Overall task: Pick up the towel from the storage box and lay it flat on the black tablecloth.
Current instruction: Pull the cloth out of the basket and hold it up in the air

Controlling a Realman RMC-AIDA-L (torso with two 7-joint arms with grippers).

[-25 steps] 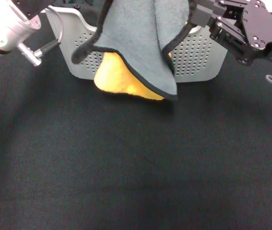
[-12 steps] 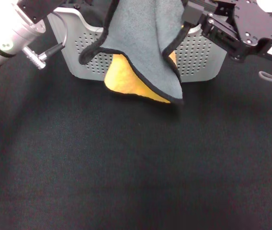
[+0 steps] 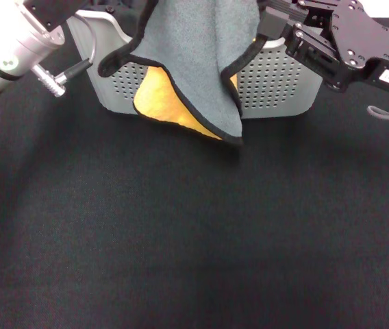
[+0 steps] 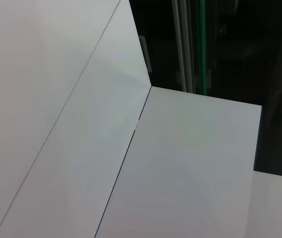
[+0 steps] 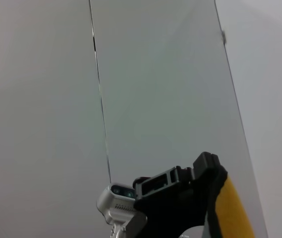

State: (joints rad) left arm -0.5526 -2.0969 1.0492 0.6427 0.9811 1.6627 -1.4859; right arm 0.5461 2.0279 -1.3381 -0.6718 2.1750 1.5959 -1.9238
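Observation:
The towel (image 3: pixel 194 62) hangs in the air in front of the storage box (image 3: pixel 280 89), grey face toward me, with a yellow-orange fold (image 3: pixel 164 99) showing below it. Its lower corner dangles just above the black tablecloth (image 3: pixel 181 240). My right gripper (image 3: pixel 266 27) is shut on the towel's right upper edge. My left arm (image 3: pixel 9 41) reaches in from the top left, and the towel's left edge rises out of the head view beside it. In the right wrist view, the left gripper (image 5: pixel 208 198) is shut against a yellow-orange strip of towel (image 5: pixel 235 210).
The light grey perforated box stands at the far edge of the cloth, behind the hanging towel. Black fabric fills the whole near part of the head view. The left wrist view shows pale wall panels (image 4: pixel 81 124) and a dark area at the upper right.
The towel's lower corner has swung left and risen slightly compared with half a second ago. The right gripper has shifted a little left and toward the box; the left arm has barely moved.

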